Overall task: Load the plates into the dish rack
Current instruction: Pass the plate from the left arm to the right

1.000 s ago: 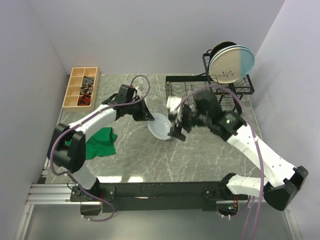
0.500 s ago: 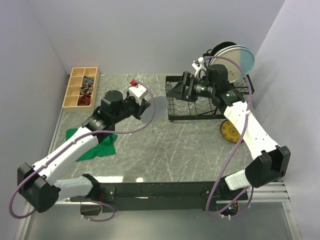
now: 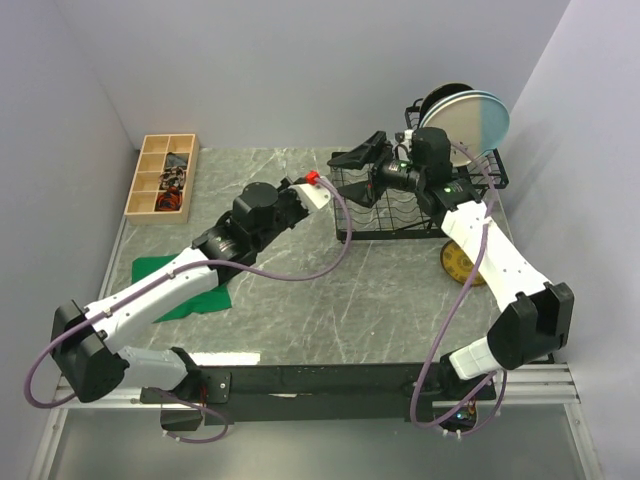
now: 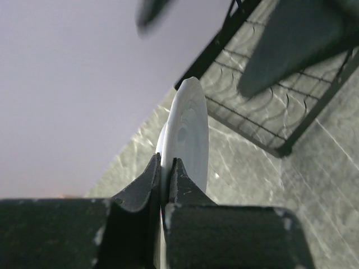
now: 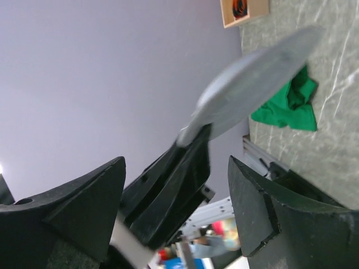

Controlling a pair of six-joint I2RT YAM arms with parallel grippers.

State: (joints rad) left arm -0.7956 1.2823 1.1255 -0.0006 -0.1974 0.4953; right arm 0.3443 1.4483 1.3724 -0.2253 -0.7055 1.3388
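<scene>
Top external view has the left arm stretched across the gray marble tabletop toward the dish rack, which stands at the far right of the surface. The left fingers are pinched tight on the rim of a white plate, held upright and edge-on in the air just short of the rack's near-left corner; from above, the plate barely shows. The right fingers are spread wide and grip nothing. They hang over the left end of the rack's lower tray, pointing back at the plate, so they sit between it and the wire slots. In the left wrist view they appear as dark blurred shapes above the rack, just ahead of the plate's edge. In the right wrist view the plate and the left arm's fingers fill the gap between them. The rack's raised upper basket carries a cream-and-blue plate standing on edge, with a black plate just behind it. A yellow plate lies on the tabletop just in front of the rack's right part, partly hidden by the right arm. A green cloth lies crumpled under the left arm, and a wooden box of compartments sits at the far left, well apart from the rack.
</scene>
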